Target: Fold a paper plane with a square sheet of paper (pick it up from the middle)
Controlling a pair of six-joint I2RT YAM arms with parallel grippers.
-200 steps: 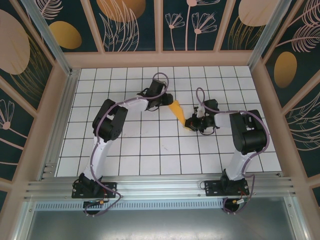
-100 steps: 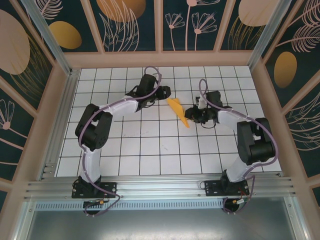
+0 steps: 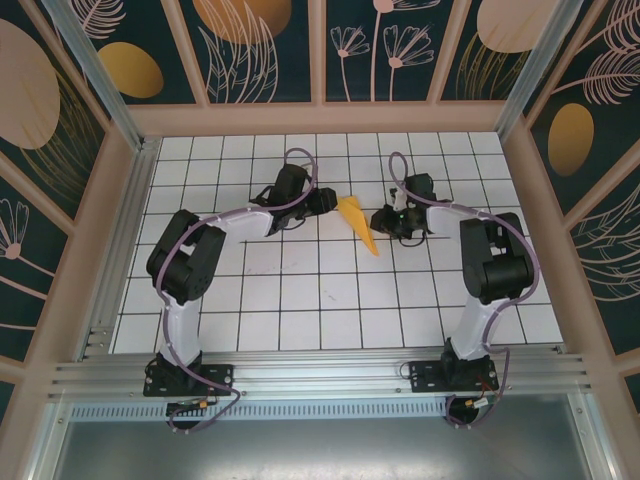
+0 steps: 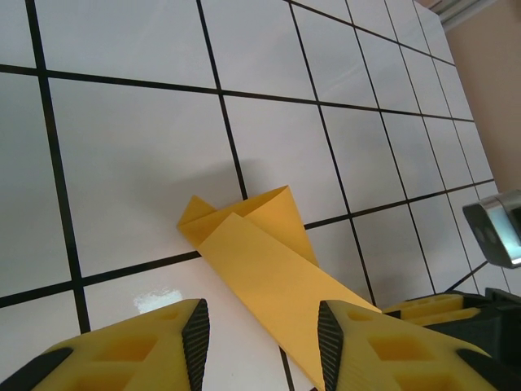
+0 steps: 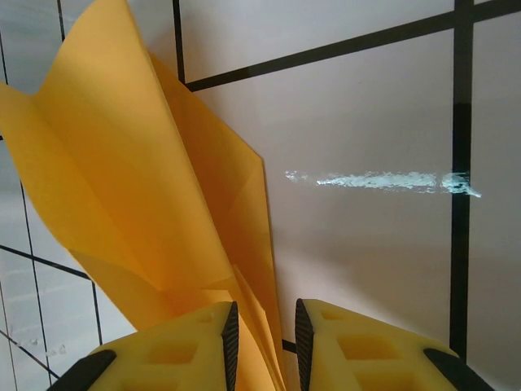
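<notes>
The square sheet of paper lies folded into the paper plane (image 3: 357, 224), a narrow orange dart flat on the tiles, point toward the near side. My left gripper (image 3: 325, 200) hovers by the plane's wide end. Its jaws are open in the left wrist view (image 4: 262, 338), and the plane (image 4: 269, 261) lies under the gap, untouched by the pads. My right gripper (image 3: 381, 218) sits just right of the plane. In the right wrist view (image 5: 264, 334) its jaws stand a little apart, with the loose folded layers of the plane (image 5: 122, 163) running into the gap beside the left pad.
The white gridded table (image 3: 300, 300) is boxed in by wooden walls (image 3: 330, 118) on three sides. A metal rail (image 3: 320, 375) runs along the near edge by the arm bases. The right gripper's yellow finger (image 4: 431, 305) shows beyond the left gripper's jaws.
The right gripper has opened off the plane's pointed end and drawn back toward the far side. The plane now lies free on the tiles. The left gripper has shifted slightly left.
</notes>
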